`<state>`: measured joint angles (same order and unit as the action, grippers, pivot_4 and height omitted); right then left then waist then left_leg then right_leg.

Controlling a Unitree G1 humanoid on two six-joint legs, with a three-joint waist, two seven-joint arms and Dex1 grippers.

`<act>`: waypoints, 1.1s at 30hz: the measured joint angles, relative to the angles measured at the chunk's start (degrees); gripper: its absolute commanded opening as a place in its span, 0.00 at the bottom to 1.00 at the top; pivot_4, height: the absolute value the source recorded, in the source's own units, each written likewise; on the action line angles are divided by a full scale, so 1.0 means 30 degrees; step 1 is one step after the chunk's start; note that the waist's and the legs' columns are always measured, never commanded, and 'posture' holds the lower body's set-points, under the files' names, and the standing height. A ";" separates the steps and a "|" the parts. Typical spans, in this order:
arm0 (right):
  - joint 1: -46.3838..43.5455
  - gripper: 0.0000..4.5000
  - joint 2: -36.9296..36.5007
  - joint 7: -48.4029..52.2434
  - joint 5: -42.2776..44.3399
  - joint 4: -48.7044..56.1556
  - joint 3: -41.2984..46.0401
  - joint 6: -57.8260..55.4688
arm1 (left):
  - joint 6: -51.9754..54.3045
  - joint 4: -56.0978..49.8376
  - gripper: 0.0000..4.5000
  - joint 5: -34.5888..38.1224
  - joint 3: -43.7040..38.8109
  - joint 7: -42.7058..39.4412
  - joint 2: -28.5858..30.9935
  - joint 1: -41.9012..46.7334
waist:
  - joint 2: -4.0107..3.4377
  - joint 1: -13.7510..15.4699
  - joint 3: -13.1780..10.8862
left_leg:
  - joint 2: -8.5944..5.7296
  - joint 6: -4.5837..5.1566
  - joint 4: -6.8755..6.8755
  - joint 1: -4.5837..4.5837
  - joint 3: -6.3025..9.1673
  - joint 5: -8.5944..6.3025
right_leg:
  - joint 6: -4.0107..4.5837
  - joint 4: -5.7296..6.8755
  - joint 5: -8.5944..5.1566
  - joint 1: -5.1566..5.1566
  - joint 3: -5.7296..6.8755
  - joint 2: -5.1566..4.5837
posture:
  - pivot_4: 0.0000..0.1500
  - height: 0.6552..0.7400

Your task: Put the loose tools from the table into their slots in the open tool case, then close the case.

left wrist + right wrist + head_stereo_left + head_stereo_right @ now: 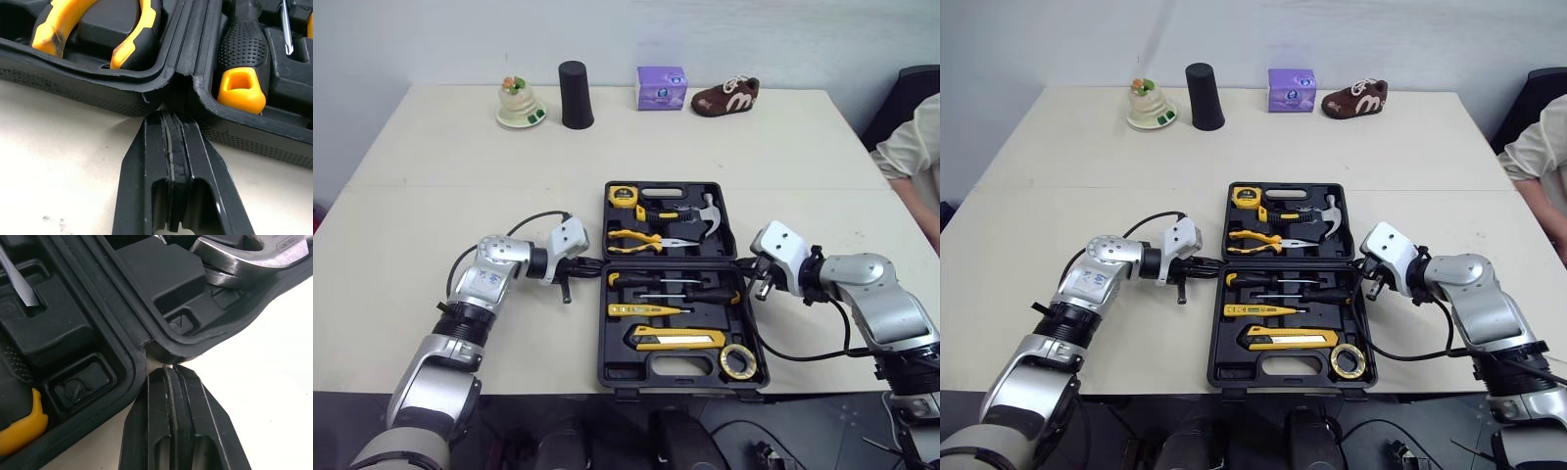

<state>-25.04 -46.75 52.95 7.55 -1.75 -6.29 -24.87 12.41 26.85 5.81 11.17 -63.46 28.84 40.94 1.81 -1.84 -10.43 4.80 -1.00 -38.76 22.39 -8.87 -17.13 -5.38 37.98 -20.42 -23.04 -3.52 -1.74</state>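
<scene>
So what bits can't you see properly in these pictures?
Person: cut off by the head view's right edge, past a sleeve.
Pliers: jaws cut off by the left wrist view's top edge.
Hammer: handle cut off by the right wrist view's top edge.

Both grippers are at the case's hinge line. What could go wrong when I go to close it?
1. The left gripper and right gripper have their fingers shut against the tool case at its hinge seam; pushing there may slide the case rather than fold it.
2. The yellow tape roll in the near right corner may sit proud and block the lid.
</scene>
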 measured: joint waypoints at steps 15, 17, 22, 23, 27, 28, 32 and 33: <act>-0.4087 1.00 -0.0569 0.0053 0.4177 0.1844 0.2201 -1.1044 | 1.7959 -0.3941 0.99 0.2956 -0.4202 0.4880 -0.0003 0.4061 | -0.0049 0.0074 -0.0036 | 0.0016 -0.0008 -0.0131 0.0157 0.0052 0.0001 | 0.0008 0.0147 -0.0004 -0.0157 0.0013 0.0014 | 1.00 0.89; -0.5181 1.00 0.0445 -0.1042 0.4289 0.1050 0.2236 -1.2573 | 1.9402 -0.3872 0.99 0.3083 -0.4280 0.5919 -0.0458 0.4741 | -0.0052 0.0032 -0.0035 | -0.0007 -0.0011 -0.0124 0.0158 0.0036 0.0003 | 0.0008 0.0154 -0.0004 -0.0173 -0.0006 0.0006 | 1.00 0.89; -0.7010 1.00 0.2115 -0.3466 0.4028 -0.1234 0.2170 -1.4390 | 2.0394 -0.2783 0.99 0.3004 -0.3449 0.7561 -0.1129 0.4823 | -0.0058 -0.0124 -0.0039 | 0.0019 -0.0094 -0.0098 0.0252 0.0007 0.0050 | 0.0036 0.0250 -0.0020 -0.0336 -0.0029 0.0020 | 1.00 0.89; -0.7266 1.00 0.2295 -0.3835 0.3920 -0.1627 0.2153 -1.4583 | 2.0399 -0.2576 0.99 0.2912 -0.3364 0.7842 -0.1121 0.4821 | -0.0057 -0.0153 -0.0039 | 0.0019 -0.0109 -0.0098 0.0264 0.0005 0.0059 | 0.0050 0.0280 -0.0027 -0.0363 -0.0031 0.0018 | 1.00 0.89; -0.7768 1.00 0.2626 -0.4819 0.3389 -0.2788 0.1492 -1.4581 | 2.0043 -0.2082 0.99 0.2794 -0.3034 0.8366 -0.1082 0.4877 | -0.0059 -0.0235 -0.0038 | 0.0019 -0.0149 -0.0090 0.0279 -0.0010 0.0086 | 0.0065 0.0341 -0.0036 -0.0417 -0.0043 0.0027 | 1.00 0.89; -0.7774 1.00 0.2705 -0.4938 0.3326 -0.3006 0.1415 -1.4543 | 1.9967 -0.2060 0.99 0.2773 -0.2905 0.8417 -0.1075 0.4897 | -0.0059 -0.0276 -0.0038 | 0.0018 -0.0152 -0.0090 0.0279 -0.0010 0.0090 | 0.0066 0.0349 -0.0036 -0.0417 -0.0043 0.0037 | 1.00 0.89; -0.7839 1.00 0.2895 -0.5259 0.3100 -0.3739 0.1282 -1.4177 | 1.9658 -0.1994 0.99 0.2721 -0.2540 0.8731 -0.1113 0.5003 | -0.0059 -0.0329 -0.0038 | 0.0002 -0.0146 -0.0096 0.0279 -0.0010 0.0097 | 0.0065 0.0363 -0.0036 -0.0416 -0.0042 0.0037 | 1.00 0.89; -0.7929 1.00 0.2896 -0.5285 0.3084 -0.3885 0.1253 -1.4123 | 1.9600 -0.1981 0.99 0.2705 -0.2524 0.8890 -0.1197 0.5014 | -0.0059 -0.0339 -0.0037 | 0.0001 -0.0145 -0.0096 0.0279 -0.0010 0.0097 | 0.0065 0.0367 -0.0035 -0.0416 -0.0041 0.0037 | 1.00 0.89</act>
<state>-48.82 -38.06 37.09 16.80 -13.40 -2.53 -67.24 71.21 20.91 13.92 3.60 -36.79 25.25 55.98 1.63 -2.86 -10.54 4.80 -1.44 -39.05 23.22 -8.90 -16.84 -5.19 39.08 -20.53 -24.29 -3.64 -1.63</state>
